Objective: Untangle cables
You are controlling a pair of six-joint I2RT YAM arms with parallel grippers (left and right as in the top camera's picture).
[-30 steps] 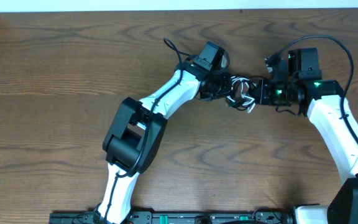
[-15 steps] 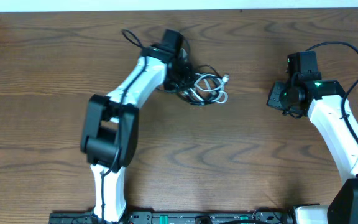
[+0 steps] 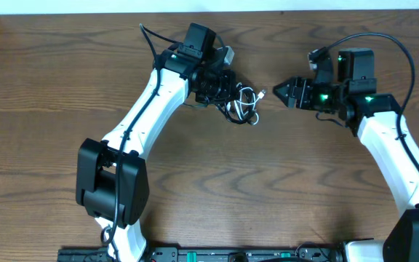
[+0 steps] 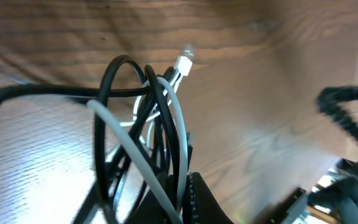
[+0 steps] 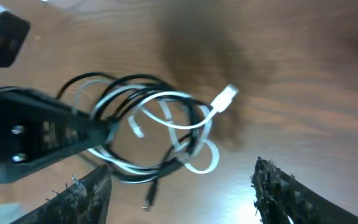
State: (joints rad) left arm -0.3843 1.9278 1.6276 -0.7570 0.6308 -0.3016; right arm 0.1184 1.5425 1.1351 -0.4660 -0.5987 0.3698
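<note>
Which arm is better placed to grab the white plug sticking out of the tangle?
Probably right: the right end effector is open and faces the white plug; the left end effector is shut on the cables.

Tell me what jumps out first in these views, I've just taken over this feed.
The black and white cables, wound into one tangle, sit clamped in the shut left gripper at the upper middle of the wooden table. The right gripper faces them from the right with jaws open, not touching, and a white plug pokes out of the tangle toward it.
</note>
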